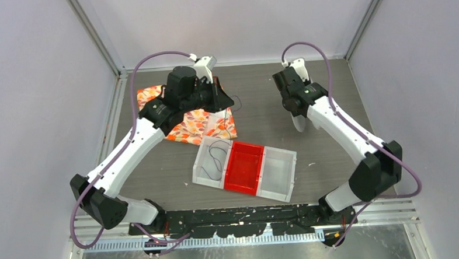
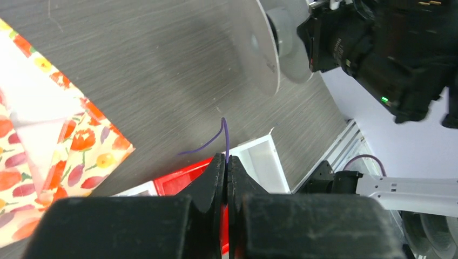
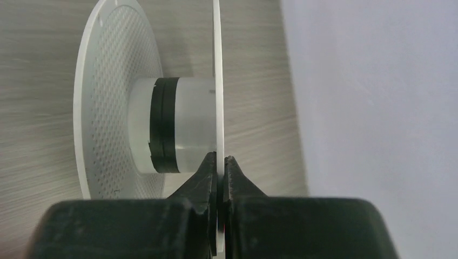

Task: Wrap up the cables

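A very thin dark cable (image 1: pixel 217 154) lies in loose loops in the left white bin (image 1: pixel 200 166), and a strand rises to my left gripper (image 1: pixel 228 101). In the left wrist view that gripper (image 2: pixel 226 160) is shut on the cable (image 2: pixel 224 135), whose end curls just past the fingertips. My right gripper (image 3: pixel 220 159) is shut on the thin flange of a white spool (image 3: pixel 217 65), which has a dark band on its hub. The spool (image 1: pixel 300 124) hangs on edge under the right gripper (image 1: pixel 296 111), above the table, and also shows in the left wrist view (image 2: pixel 259 48).
A three-part tray sits mid-table: the left white bin, a red bin (image 1: pixel 244 167) and a right white bin (image 1: pixel 279 174). A floral cloth (image 1: pixel 200 124) lies under the left arm. Grey walls close the left, back and right sides.
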